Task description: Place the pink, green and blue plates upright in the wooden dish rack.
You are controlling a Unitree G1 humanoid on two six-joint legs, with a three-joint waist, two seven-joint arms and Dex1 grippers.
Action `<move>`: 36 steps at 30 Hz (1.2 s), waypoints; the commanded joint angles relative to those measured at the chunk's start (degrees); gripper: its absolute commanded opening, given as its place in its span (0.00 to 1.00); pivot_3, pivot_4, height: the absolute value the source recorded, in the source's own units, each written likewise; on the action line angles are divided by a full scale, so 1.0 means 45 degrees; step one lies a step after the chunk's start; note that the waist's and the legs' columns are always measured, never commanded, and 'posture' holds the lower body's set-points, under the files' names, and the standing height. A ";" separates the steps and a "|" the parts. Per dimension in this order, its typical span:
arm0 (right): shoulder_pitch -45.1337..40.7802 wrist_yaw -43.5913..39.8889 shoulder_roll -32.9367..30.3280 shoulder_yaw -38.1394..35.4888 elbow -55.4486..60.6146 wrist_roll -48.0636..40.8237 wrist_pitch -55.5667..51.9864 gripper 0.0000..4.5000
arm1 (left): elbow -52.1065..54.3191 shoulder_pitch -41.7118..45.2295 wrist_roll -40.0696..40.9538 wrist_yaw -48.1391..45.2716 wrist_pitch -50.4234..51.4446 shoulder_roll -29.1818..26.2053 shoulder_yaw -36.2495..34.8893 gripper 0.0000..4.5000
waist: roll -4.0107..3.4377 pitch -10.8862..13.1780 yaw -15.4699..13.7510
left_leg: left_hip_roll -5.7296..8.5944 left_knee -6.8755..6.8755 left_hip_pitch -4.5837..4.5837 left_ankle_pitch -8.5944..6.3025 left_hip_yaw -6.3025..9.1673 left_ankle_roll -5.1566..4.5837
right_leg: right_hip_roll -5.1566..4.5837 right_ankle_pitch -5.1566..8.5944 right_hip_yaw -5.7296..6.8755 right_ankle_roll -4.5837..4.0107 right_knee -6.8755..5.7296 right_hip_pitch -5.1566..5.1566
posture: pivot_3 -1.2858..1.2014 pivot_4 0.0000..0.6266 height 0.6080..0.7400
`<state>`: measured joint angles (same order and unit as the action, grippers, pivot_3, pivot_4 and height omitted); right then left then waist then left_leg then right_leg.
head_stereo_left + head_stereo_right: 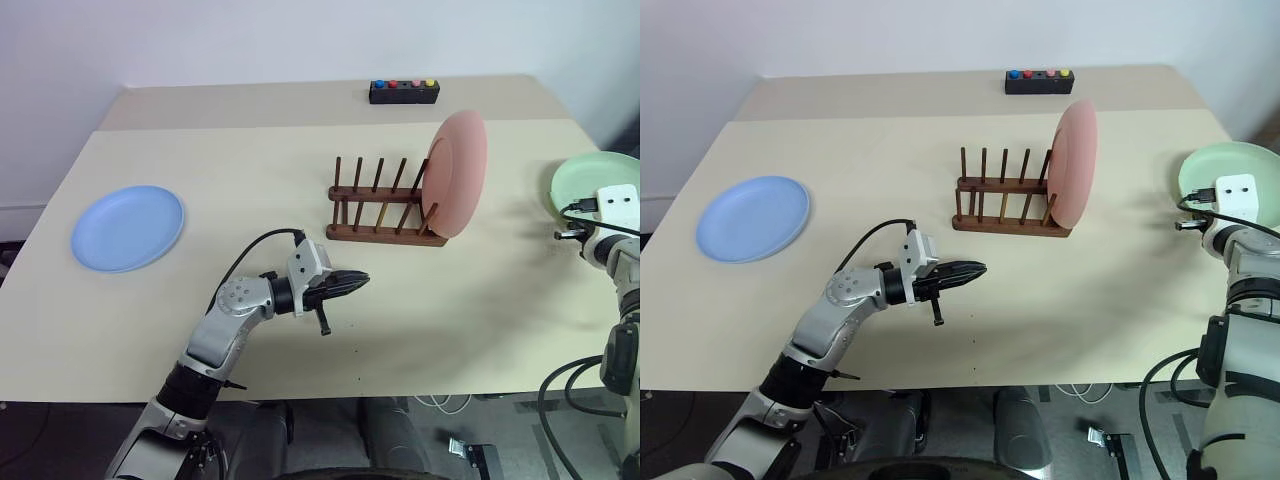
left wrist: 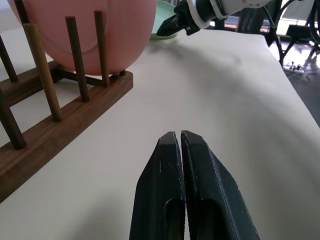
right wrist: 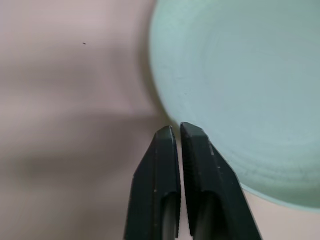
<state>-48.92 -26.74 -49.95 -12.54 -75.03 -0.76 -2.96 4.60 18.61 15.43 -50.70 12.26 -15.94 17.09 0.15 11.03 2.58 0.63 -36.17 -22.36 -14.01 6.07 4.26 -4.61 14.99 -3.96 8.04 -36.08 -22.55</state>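
Pink plate (image 1: 458,172) upright in rack (image 1: 385,212), frame centre. Right claw (image 3: 175,131) pinched together at green plate (image 3: 240,90) rim, gripping nothing. Left claw (image 2: 179,137) pressed together, empty.

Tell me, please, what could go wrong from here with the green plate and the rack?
The right gripper is shut at the green plate's near rim without clearly holding it, so it may only push the plate toward the nearby table edge. The pink plate stands in the end slot of the wooden dish rack; slotting the green one in beside it could knock it over.
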 commanded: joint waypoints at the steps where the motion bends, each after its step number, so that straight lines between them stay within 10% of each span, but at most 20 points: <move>1: -0.0153 -0.0243 -0.0144 -0.0160 0.0284 -0.0137 0.0063 0.00 | 0.0342 0.0060 0.0091 -0.0043 -0.0048 -0.0008 -0.0067 0.02 | -0.0001 -0.0001 0.0000 | 0.0000 0.0000 0.0000 0.0000 -0.0001 0.0000 | 0.0000 0.0000 0.0000 0.0000 0.0000 0.0000 | 0.52 0.24 0.96; 10: 0.0056 -0.0744 -0.0204 -0.0030 0.0464 -0.0050 0.0500 0.00 | 0.0313 0.0073 0.0092 -0.0069 -0.0074 -0.0009 -0.0075 0.02 | -0.0001 0.0000 0.0002 | 0.0000 0.0001 0.0000 0.0000 -0.0001 0.0000 | 0.0000 0.0000 0.0000 0.0000 0.0000 -0.0001 | 0.52 0.24 0.96; 13: 0.0029 -0.1462 -0.0267 -0.0129 0.0662 -0.0265 0.0777 0.20 | 0.0329 0.0067 0.0082 -0.0059 -0.0069 -0.0025 -0.0083 0.02 | -0.0002 -0.0001 0.0008 | 0.0000 0.0000 0.0000 0.0000 -0.0001 0.0000 | 0.0000 0.0000 0.0000 0.0001 0.0000 -0.0001 | 0.52 0.24 0.96; 20: -0.0042 -0.0517 -0.0494 0.0226 0.0619 0.0293 0.1444 0.98 | 0.0342 0.0072 0.0091 -0.0061 -0.0034 -0.0012 -0.0055 0.02 | -0.0001 -0.0001 -0.0005 | 0.0000 -0.0001 0.0000 0.0000 -0.0001 0.0000 | -0.0001 0.0000 -0.0001 0.0001 -0.0001 -0.0002 | 0.52 0.24 0.96; 31: -0.0339 0.0355 -0.0362 -0.0506 0.0063 -0.0245 -0.0302 0.99 | 0.0346 0.0095 0.0060 -0.0074 -0.0034 0.0032 -0.0003 0.02 | -0.0001 0.0000 -0.0003 | 0.0000 0.0000 -0.0001 0.0000 -0.0001 0.0000 | -0.0001 0.0000 -0.0001 0.0000 -0.0001 -0.0002 | 0.52 0.24 0.96; 36: -0.0320 0.0299 -0.0336 -0.0491 0.0115 -0.0189 -0.0446 0.58 | 0.0437 0.0031 0.0079 -0.0031 0.0039 -0.0002 -0.0031 0.02 | -0.0001 -0.0001 0.0010 | 0.0000 0.0001 0.0000 0.0000 -0.0001 0.0000 | 0.0000 0.0000 -0.0001 0.0000 -0.0001 -0.0002 | 0.52 0.24 0.96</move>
<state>-48.84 -25.25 -50.49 -14.11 -75.09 -1.11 -4.83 4.59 18.73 15.43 -50.78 12.37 -15.78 17.15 0.15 11.02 2.62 0.63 -36.16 -22.36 -14.01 6.06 4.26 -4.61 14.99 -3.97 8.04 -36.09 -22.56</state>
